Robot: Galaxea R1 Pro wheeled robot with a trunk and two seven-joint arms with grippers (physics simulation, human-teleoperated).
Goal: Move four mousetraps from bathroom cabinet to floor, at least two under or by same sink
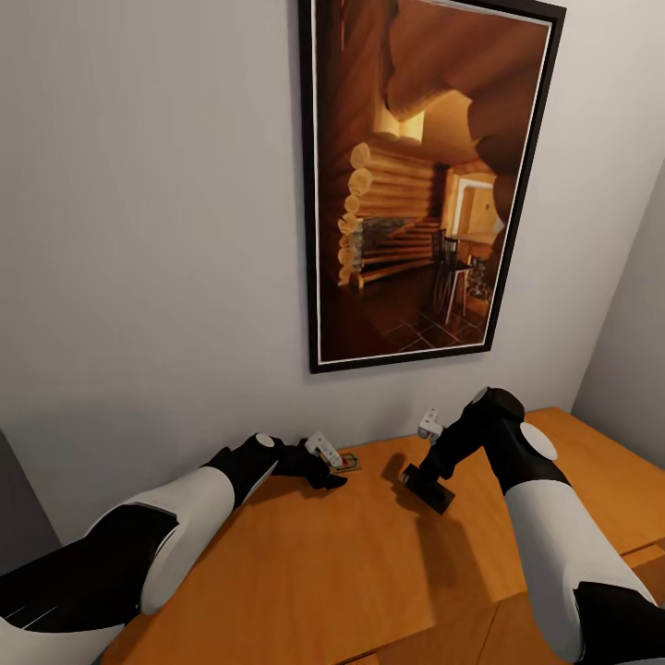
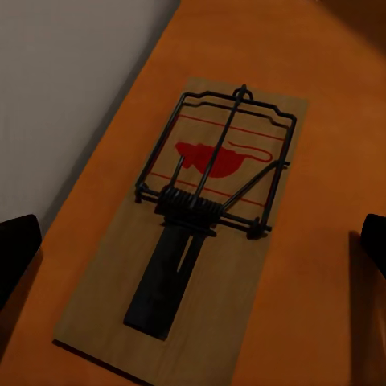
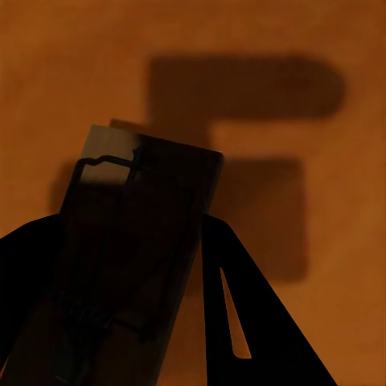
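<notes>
One mousetrap (image 2: 213, 225), a tan board with dark wire and a red spot, lies flat on the orange cabinet top (image 1: 369, 554) close to the wall. My left gripper (image 1: 323, 469) hovers over it, open, with a dark fingertip (image 2: 16, 249) on either side of the board and neither touching it. In the head view this trap (image 1: 346, 462) peeks out just past the left fingers. My right gripper (image 1: 432, 478) is shut on a second mousetrap (image 1: 429, 491), held tilted above the cabinet top. That trap (image 3: 129, 241) looks dark between the right fingers (image 3: 241, 322), and its shadow falls on the wood.
A grey wall (image 1: 157, 277) rises right behind the cabinet, with a large dark-framed picture (image 1: 420, 175) of a log interior hanging on it. A second wall (image 1: 637, 323) closes the right side. The cabinet's front edge (image 1: 517, 600) runs at the lower right.
</notes>
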